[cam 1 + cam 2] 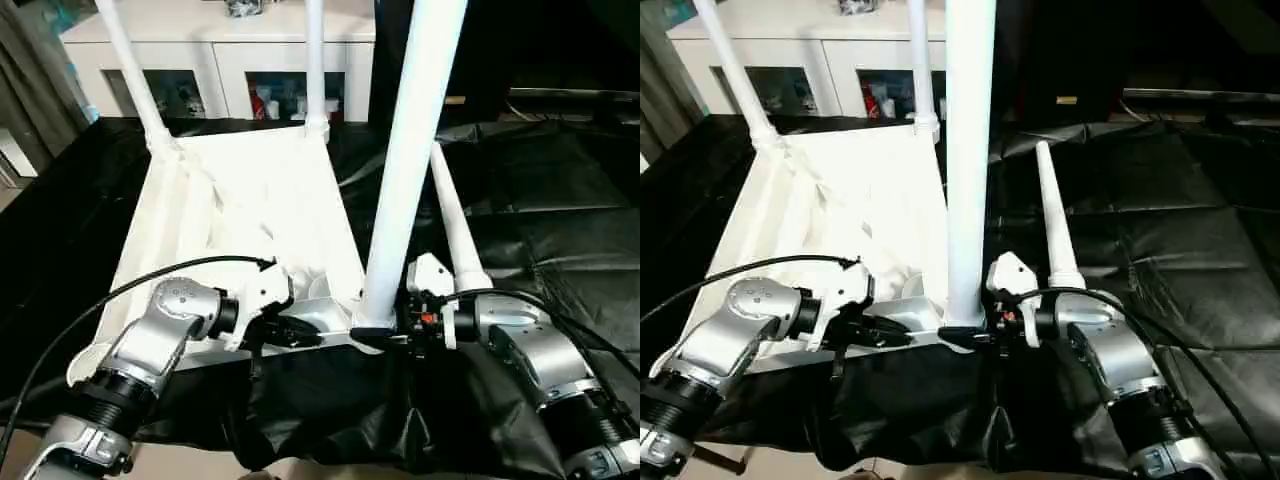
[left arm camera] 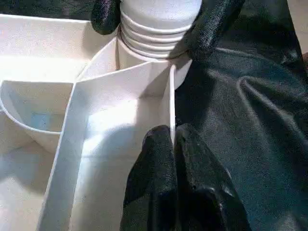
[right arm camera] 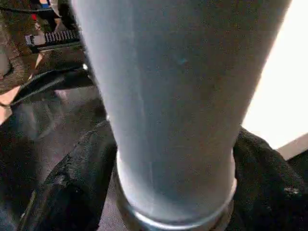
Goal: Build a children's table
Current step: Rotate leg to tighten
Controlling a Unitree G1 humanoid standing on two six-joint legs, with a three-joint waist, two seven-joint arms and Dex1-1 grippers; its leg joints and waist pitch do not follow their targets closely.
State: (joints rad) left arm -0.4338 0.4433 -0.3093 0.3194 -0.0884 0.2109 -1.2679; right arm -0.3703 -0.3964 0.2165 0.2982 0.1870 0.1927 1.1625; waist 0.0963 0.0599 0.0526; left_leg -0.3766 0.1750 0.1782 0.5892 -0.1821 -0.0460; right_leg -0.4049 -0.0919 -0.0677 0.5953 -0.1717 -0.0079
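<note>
The white tabletop (image 1: 250,200) lies upside down on the black cloth, ribs up. Two white legs (image 1: 130,60) (image 1: 315,60) stand in its far corner sockets. A third leg (image 1: 410,150) stands upright at the near right corner, its ribbed end (image 2: 154,33) in the socket. My right gripper (image 1: 380,335) is shut on the base of this leg, with a black finger (image 3: 72,187) on each side. My left gripper (image 2: 172,137) is shut on the tabletop's thin side wall just beside that corner. A fourth leg (image 1: 1052,215) lies loose on the cloth to the right.
Black cloth (image 1: 560,200) covers the work surface and hangs over the near edge. White cabinets with glass fronts (image 1: 230,60) stand behind the tabletop. A black cable (image 1: 130,285) loops over my left forearm.
</note>
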